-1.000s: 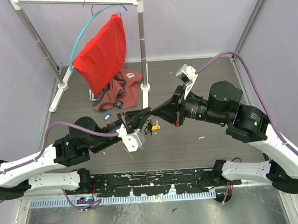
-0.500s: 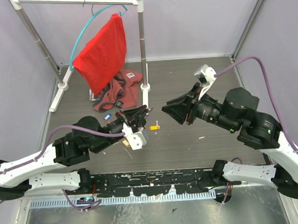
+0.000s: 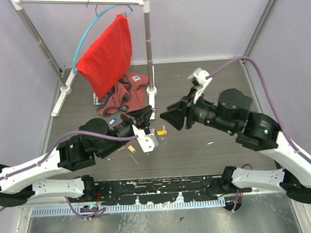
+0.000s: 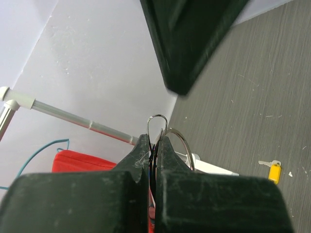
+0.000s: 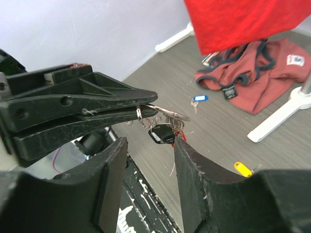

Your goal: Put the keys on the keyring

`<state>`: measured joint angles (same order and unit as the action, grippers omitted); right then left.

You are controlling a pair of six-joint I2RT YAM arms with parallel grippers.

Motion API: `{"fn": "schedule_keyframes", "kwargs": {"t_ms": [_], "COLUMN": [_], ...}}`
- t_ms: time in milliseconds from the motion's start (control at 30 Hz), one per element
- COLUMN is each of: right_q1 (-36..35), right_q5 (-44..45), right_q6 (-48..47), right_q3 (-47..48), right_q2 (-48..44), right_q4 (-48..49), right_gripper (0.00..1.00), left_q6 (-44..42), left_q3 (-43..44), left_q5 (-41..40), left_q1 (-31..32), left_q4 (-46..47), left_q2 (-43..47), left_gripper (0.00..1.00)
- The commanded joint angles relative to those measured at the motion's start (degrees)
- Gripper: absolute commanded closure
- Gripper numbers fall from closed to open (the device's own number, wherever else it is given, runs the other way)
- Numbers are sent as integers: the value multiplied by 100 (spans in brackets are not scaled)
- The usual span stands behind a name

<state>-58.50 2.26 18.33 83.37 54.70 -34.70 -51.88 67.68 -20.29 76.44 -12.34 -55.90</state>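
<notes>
1. Top external view.
   - You have the left gripper (image 3: 148, 113) and the right gripper (image 3: 165, 117) tip to tip over the middle of the table (image 3: 199, 156). They are near but apart, with the right at 3 o'clock of the left.
   - What the left jaws hold is too small to tell here.
   - A yellow-tagged key (image 3: 160, 132) lies on the table at 5 o'clock of the left tips, and a blue-tagged key (image 3: 112, 121) at 9 o'clock.
   - A red cloth (image 3: 108, 53) hangs from a teal hanger (image 3: 83, 37) at 11 o'clock, with a maroon garment (image 3: 125, 94) heaped under it.

2. Left wrist view.
   - Your left jaws are pinched together on the keyring (image 4: 179, 145). Its wire loops stand out past the tips toward 12 and 1 o'clock.
   - One dark finger of the right gripper fills the frame at 12 o'clock, clear of the ring.
   - The yellow-tagged key sits on the table at 4 o'clock.

3. Right wrist view.
   - Your right jaws stand moderately apart and hold nothing.
   - The left gripper reaches in from 9 o'clock, clamped on the keyring.
   - A black-headed key (image 5: 162, 133) hangs just under the ring, in line with the gap between the right fingers. Something small and red sits at its 3 o'clock.
   - You cannot tell whether the key touches either finger.
   - The blue-tagged key lies at 2 o'clock of the ring, and the yellow-tagged key at 4 o'clock.
</notes>
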Motion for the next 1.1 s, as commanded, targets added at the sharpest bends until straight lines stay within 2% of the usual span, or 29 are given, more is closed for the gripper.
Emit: {"fn": "schedule_keyframes", "kwargs": {"t_ms": [0,300,733,967,1067], "right_q1": [1,-3,-5,-4,-10], "right_q5": [-502,-606,-594,-824,-847], "right_q6": [158,265,292,279,277], "right_q3": [97,-26,-82,-39,-40], "right_q2": [217,267,332,338,343], "right_q4": [504,831,808,776,760], "right_gripper": [51,54,76,67,72], "left_q6": [8,99,192,193,188], "left_q3": [259,280,293,256,260], "left_q5": [26,272,512,449,468], "left_q1": [11,9,12,11,13], "left_q4": [52,-51,-28,-21,-21], "left_q2": [-6,-3,58,88,107], "left_gripper": [100,100,100,100,100]}}
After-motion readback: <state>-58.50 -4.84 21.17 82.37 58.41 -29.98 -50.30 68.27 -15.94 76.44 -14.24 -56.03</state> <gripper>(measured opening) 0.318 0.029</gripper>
